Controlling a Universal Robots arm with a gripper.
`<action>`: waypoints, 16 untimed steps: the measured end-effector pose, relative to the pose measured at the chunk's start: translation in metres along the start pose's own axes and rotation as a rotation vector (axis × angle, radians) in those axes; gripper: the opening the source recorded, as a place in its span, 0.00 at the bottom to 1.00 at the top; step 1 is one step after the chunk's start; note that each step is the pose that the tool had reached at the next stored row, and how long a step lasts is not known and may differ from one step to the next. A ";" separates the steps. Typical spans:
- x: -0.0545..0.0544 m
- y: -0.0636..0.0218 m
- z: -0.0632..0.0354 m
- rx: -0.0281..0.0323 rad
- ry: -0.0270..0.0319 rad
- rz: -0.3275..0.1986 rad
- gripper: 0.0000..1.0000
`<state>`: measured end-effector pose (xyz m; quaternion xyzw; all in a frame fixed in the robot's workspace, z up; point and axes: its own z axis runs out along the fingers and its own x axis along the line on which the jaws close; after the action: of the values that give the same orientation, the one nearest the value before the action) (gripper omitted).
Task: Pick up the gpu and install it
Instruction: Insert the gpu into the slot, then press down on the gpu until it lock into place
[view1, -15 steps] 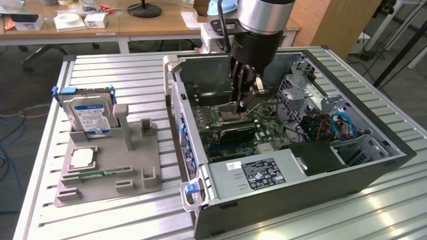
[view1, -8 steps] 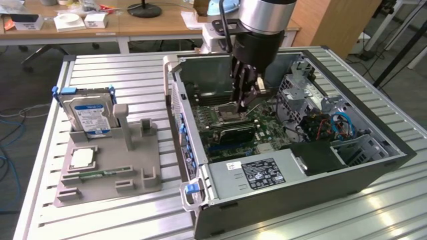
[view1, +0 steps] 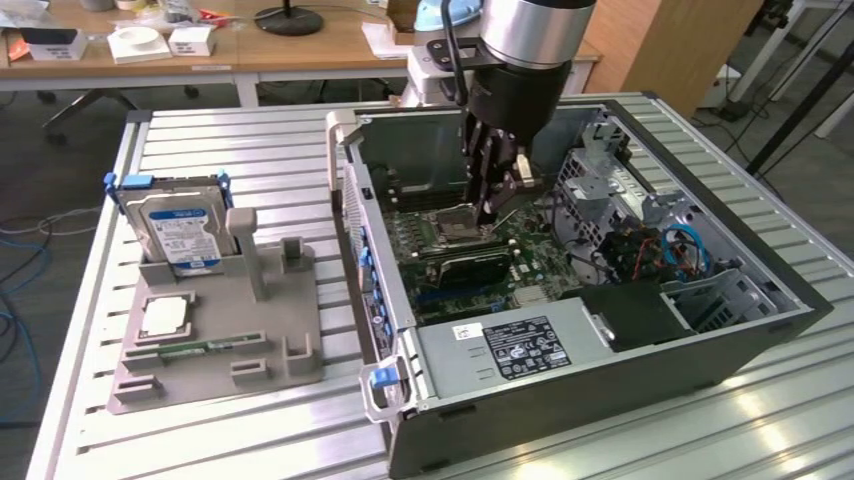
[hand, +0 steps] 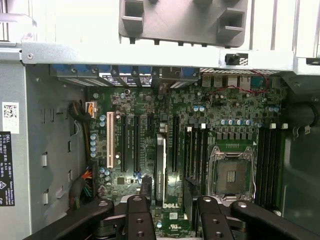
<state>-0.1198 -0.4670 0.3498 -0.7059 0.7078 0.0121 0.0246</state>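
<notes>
— Where's the gpu (hand: 160, 165)?

— On edge in a black slot of the motherboard (hand: 150, 115), inside the open computer case (view1: 747, 345). The one white slot (hand: 110, 140) lies to one side of it, the one bare CPU socket (hand: 231, 175) to the other.

— And the claw (hand: 172, 220)?

— Partly open, pinching nothing. It hangs inside the case above the board, one finger on either side of the card's line.

— What else, counted?

— On the slatted worktop (view1: 667, 440), at the exterior view's left, one grey fixture (view1: 287, 355) carrying one hard drive (view1: 180, 232), one processor chip (view1: 163, 316) and one memory stick (view1: 200, 348).

— Room to move?

— The case lies with its open side upward. The drive cage and one power supply (view1: 514, 345) crowd two edges of the board.
</notes>
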 end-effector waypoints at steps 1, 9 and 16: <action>0.000 0.0000 0.0000 -0.0001 0.0000 0.000 0.40; 0.000 0.0000 0.0000 0.0000 -0.0001 0.000 0.40; 0.000 0.0000 0.0000 0.0000 0.0000 0.000 0.38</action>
<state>-0.1198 -0.4670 0.3498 -0.7059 0.7078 0.0121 0.0246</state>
